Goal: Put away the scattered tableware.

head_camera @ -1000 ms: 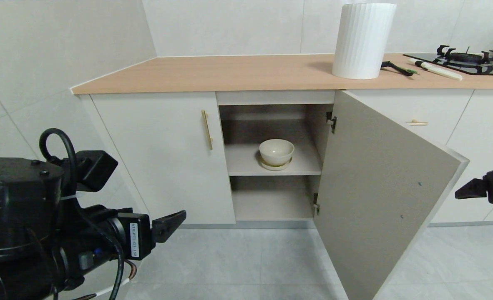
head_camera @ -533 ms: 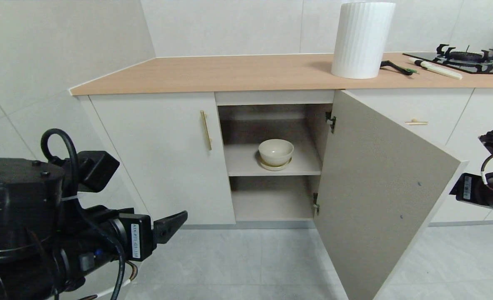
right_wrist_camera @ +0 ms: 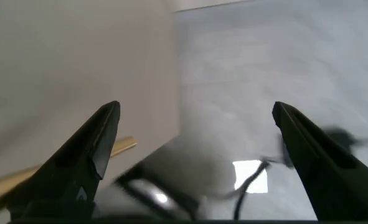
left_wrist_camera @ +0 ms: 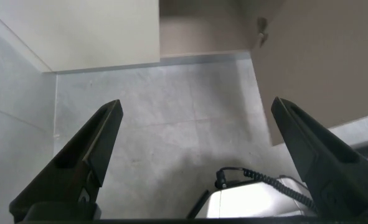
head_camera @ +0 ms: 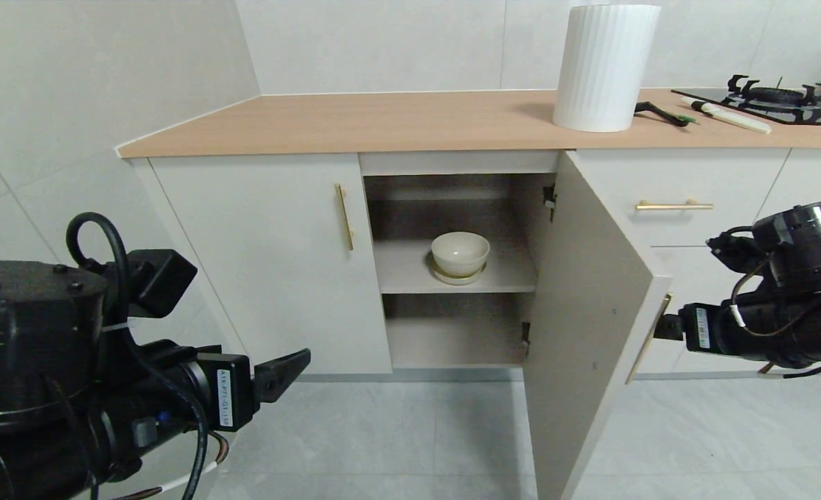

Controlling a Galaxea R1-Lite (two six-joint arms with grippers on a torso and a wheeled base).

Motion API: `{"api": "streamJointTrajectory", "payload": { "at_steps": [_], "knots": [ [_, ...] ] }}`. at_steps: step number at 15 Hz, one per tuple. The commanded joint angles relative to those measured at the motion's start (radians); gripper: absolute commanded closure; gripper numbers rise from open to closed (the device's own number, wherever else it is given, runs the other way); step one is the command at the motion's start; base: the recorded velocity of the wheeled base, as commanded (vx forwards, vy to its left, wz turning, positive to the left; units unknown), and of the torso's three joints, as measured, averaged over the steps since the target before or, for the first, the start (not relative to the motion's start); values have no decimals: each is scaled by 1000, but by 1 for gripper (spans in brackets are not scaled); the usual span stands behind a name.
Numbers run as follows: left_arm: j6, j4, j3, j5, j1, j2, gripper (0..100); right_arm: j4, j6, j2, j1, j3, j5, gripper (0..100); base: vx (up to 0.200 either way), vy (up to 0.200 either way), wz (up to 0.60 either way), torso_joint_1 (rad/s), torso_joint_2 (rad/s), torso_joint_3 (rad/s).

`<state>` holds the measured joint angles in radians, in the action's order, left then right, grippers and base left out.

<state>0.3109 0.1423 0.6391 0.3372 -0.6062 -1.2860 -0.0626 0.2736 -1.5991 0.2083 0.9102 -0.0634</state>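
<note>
Bowl (head_camera: 460, 253) shelved on its saucer (head_camera: 456, 278), centre frame, with the cabinet door (head_camera: 591, 312) standing ajar.
Head view puts the right gripper (head_camera: 662, 326) at the door's outer edge by its gold handle (head_camera: 648, 339), fingers hidden. Its wrist view shows them spread wide, gripping nothing, handle just beside one finger. Left gripper (left_wrist_camera: 196, 107), lower left in the head view, gapes wide and empty over grey floor tiles (head_camera: 410, 430). Upper right: white ribbed canister (head_camera: 605, 66) on the wooden countertop (head_camera: 355, 121), stove (head_camera: 775, 97) beyond.
</note>
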Motion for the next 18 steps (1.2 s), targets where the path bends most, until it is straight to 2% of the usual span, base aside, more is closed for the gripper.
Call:
{"api": "streamJointTrajectory", "payload": {
  "at_steps": [1, 5, 8, 10, 18],
  "knots": [
    [1, 0, 1, 0, 0, -3, 0, 38, 6, -96, 85, 44, 22, 0, 0, 0, 0, 0, 0, 0],
    [2, 0, 2, 0, 0, -3, 0, 150, 41, -232, 226, 93, 22, 0, 0, 0, 0, 0, 0, 0],
    [2, 0, 2, 0, 0, -10, 0, 296, 99, -318, 286, 91, 19, 0, 0, 0, 0, 0, 0, 0],
    [2, 2, 1, 2, 0, -9, 0, 385, 137, -363, 299, 84, 16, 0, 0, 0, 0, 0, 0, 0],
    [1, 0, 2, 5, -10, -3, 0, 472, 176, -407, 313, 79, -13, 0, 0, 0, 0, 0, 0, 0]
  ]
}}
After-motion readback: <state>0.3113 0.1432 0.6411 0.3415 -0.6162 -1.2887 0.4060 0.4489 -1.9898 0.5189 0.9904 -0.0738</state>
